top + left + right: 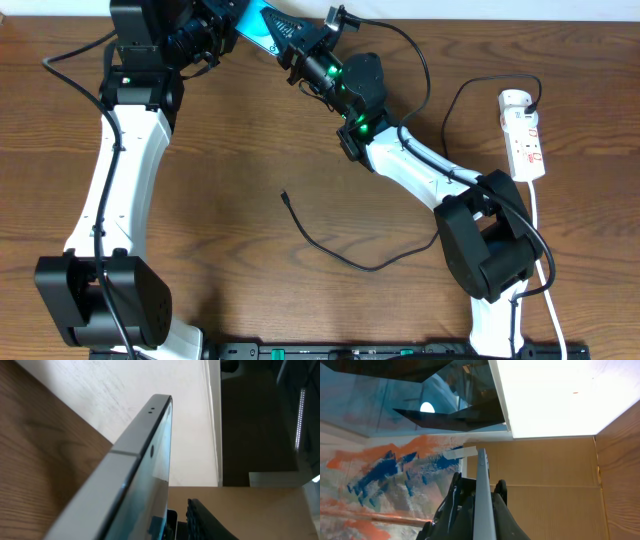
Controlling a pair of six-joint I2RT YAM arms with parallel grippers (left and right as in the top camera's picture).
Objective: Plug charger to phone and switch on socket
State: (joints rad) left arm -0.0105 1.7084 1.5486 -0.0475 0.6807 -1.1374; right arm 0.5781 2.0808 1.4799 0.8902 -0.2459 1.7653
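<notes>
From above, the phone (262, 24) is held off the surface (220, 200) at the far edge, bridged between the two arms. The right fingers (290, 38) are at one end and the left fingers (222, 30) at the other. It looks like a hand-over, or a two-handed hold to steady the phone so its port can be reached. The charger (340, 262) lies loose on the wood mid-table, and its plug tip (284, 196) is free and well apart from the phone. The socket (525, 135) sits untouched at the right edge. Neither plugging in nor switching on looks to have begun.

In the left wrist view, the phone's edge runs up close past the lens, screen side turned right, with one dark finger showing beside it at the bottom. The view does not show whether these fingers are pressing on the phone or only bracketing it.

In the right wrist view, the phone appears edge-on and upright, pinched squarely between the two black fingers. That firm, narrow hold keeps it stiff. I judge this grip carries the phone for now, which would leave its ends open for the plug.
</notes>
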